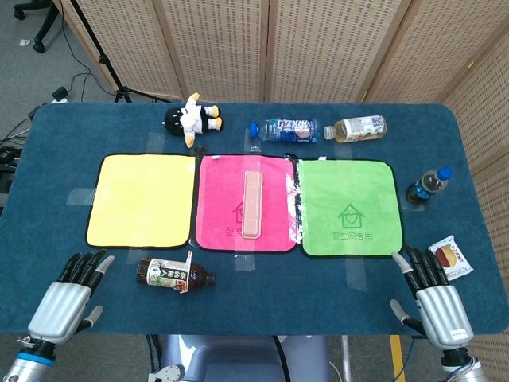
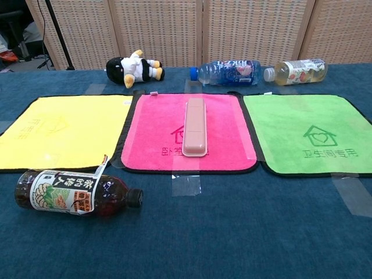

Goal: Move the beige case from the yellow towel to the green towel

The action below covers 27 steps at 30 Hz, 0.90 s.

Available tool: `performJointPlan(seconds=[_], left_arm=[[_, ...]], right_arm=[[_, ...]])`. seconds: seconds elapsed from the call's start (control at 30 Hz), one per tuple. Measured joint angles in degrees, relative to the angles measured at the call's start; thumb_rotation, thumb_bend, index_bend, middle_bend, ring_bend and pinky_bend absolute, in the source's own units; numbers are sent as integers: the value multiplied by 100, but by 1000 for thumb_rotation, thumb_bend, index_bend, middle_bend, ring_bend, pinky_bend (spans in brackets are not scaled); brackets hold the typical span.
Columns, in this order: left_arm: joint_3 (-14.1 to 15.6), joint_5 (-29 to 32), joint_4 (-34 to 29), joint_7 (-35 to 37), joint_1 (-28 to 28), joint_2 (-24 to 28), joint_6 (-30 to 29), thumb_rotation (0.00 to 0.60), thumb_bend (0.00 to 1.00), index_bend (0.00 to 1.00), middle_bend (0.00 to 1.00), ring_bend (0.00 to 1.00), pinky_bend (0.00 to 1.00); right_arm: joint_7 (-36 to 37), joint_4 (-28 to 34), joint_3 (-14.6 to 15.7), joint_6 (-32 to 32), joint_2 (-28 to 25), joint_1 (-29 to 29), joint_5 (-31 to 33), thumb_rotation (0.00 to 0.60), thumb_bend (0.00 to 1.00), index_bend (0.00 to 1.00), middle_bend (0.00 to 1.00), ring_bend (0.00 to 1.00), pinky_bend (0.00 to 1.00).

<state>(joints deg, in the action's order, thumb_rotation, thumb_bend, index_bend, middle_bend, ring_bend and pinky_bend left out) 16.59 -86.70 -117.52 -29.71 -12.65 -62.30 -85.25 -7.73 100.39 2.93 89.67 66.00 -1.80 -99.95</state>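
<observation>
The beige case lies lengthwise on the pink towel, between the yellow towel and the green towel. Both outer towels are bare. My left hand hovers at the table's near left edge, fingers spread, holding nothing. My right hand is at the near right edge, also empty with fingers apart. Neither hand shows in the chest view.
A brown tea bottle lies in front of the yellow towel. At the back are a plush penguin, a blue-labelled bottle and a yellow drink bottle. A dark bottle and a snack packet sit at the right.
</observation>
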Motion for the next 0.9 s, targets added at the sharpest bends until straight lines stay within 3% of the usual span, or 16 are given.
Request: performJointPlan(seconds=[0.37,0.67,0.9], left_arm=[[-269,19,112,6,145,-102,266,600,302,0,0,0,21],[-455,213,233,60,169,-187,560,600,302,0,0,0,21],[-534,329,359,102,141,-315,870,600,304,0,0,0,21]], right_arm=[[-429,119,-56,-299,94,-208,-195,600,350,118,8,0,0],[-1775,493,-419,-1290,212,-845,-131,600,360,129,16,0,0],[-2949,726,-852,-2185,454,-1480,284,600,360,129,16,0,0]])
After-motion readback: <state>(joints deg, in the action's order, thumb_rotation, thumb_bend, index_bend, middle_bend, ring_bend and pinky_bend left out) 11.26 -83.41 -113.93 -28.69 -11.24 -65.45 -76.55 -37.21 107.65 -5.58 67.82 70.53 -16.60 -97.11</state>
